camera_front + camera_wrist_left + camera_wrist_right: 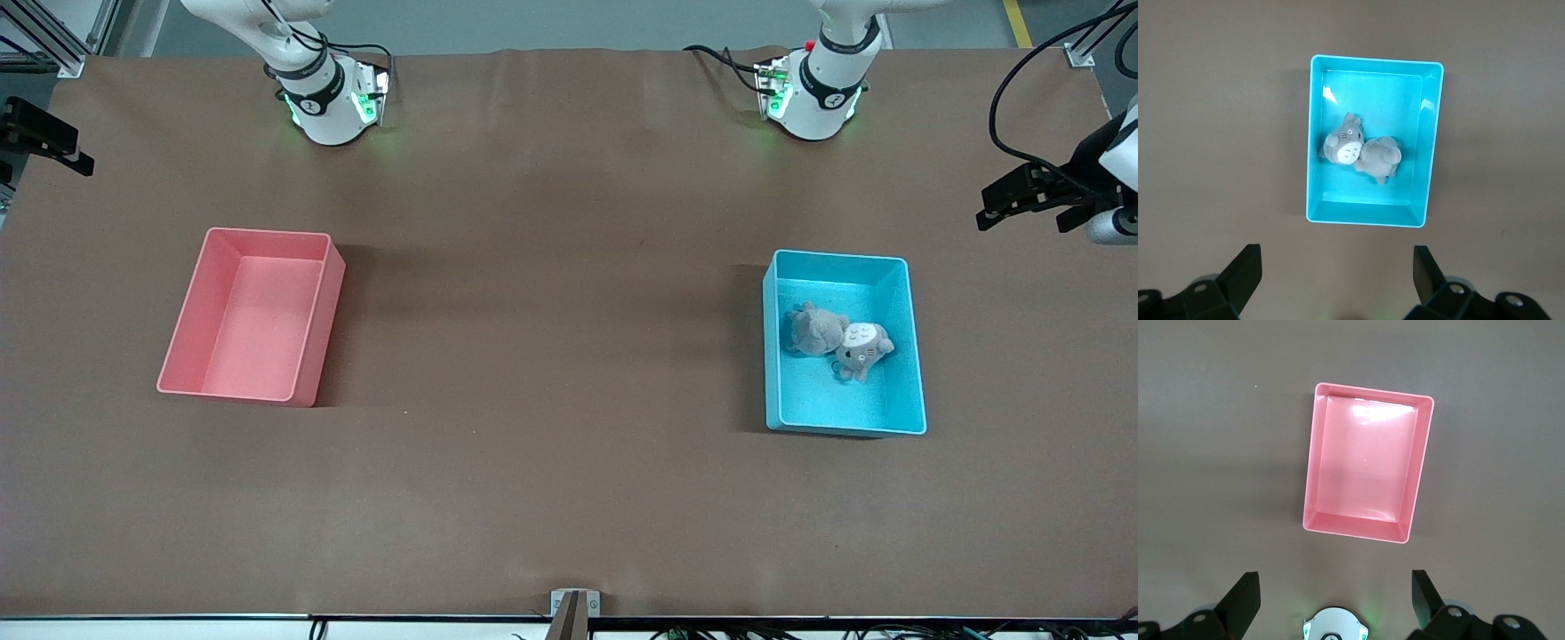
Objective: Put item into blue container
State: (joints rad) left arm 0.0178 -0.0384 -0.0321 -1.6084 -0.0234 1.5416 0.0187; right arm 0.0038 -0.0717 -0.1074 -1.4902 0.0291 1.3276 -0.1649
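Front view, from the right arm's end of the table to the left arm's end. The brown paper-covered table carries two rectangular plastic bins of equal size, well apart. Toward the right arm's end stands the pink rectangular plastic bin with upright walls and rounded corners; nothing lies in it. Toward the left arm's end stands the light blue rectangular plastic container, likewise upright-walled.

Inside the light blue container lie two small grey plush toys, touching each other near the middle of its floor. The plain grey plush toy lies on the side toward the right arm's end; the grey plush toy with a grey face and white belly lies beside it, slightly nearer the front camera. Both rest wholly within the walls.

The right gripper hangs high above the table over the pink bin, which the right wrist view shows entire and well below; its two dark fingers stand wide apart and hold nothing. The right arm waits.

The left gripper hangs high above the table over the light blue container; its dark fingers are likewise spread wide and hold nothing. The left wrist view shows the white-bellied toy and the plain grey toy lying together in the container. The left arm also waits
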